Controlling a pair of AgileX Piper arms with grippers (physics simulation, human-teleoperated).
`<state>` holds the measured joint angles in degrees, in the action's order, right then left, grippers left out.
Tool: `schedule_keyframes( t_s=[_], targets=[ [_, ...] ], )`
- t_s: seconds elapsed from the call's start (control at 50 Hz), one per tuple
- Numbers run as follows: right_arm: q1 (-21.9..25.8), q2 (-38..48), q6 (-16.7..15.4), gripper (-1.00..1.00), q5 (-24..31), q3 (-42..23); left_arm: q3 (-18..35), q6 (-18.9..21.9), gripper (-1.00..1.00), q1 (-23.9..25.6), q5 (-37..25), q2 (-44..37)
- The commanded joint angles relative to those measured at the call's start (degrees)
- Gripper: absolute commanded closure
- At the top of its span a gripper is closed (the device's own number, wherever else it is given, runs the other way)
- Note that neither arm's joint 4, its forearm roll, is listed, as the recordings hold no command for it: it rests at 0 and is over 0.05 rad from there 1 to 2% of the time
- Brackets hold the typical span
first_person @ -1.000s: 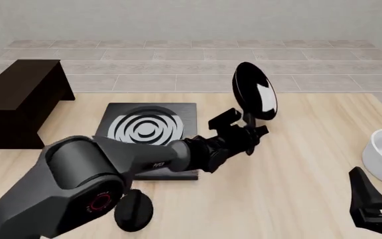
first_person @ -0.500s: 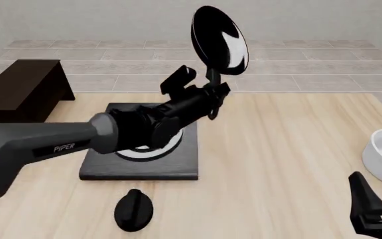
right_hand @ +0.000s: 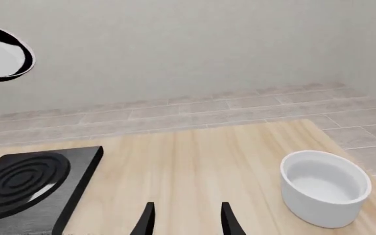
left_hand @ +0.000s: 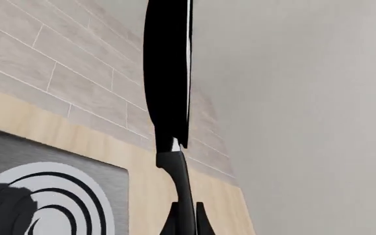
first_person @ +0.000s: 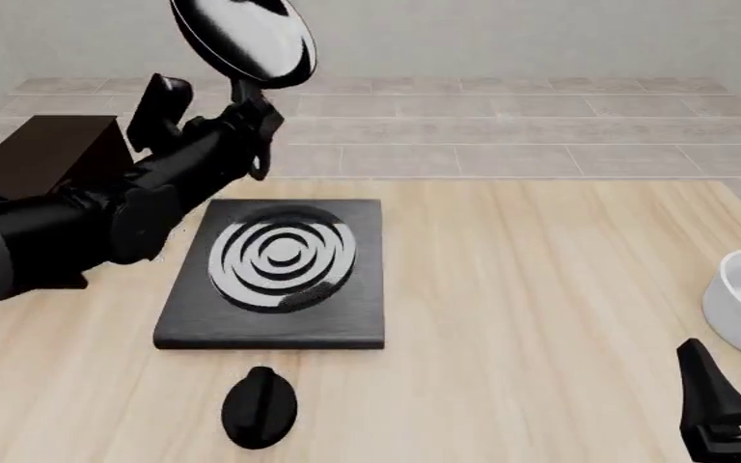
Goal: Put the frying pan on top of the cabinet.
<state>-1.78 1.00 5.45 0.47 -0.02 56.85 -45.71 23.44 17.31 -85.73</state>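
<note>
Fingers of left gripper (first_person: 252,118) clamped thin handle, frying pan (first_person: 243,37) held high, short of cabinet (first_person: 39,159). Heavy head might swivel, slip. Right gripper (right_hand: 184,218) fingers apart, idle.

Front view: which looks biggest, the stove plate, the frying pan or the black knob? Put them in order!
1. Stove plate, clearly the largest.
2. Frying pan, held up in the air by the left gripper; its top is cut off by the picture's edge.
3. Black knob, smallest, though it sits nearer the camera.
</note>
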Motion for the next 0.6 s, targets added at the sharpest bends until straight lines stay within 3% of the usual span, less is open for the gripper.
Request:
schedule_keyframes(
  t_s=[0.02, 0.6],
  targets=[
    [0.1, -0.6, -0.3, -1.0, 0.6, 0.0, -4.3, -3.1, 1.0, -6.7, 1.0, 8.3],
    [0.4, -0.5, -0.7, -1.0, 0.6, 0.0, -11.3, -15.5, 1.0, -20.2, 6.1, 10.3]
  ],
)
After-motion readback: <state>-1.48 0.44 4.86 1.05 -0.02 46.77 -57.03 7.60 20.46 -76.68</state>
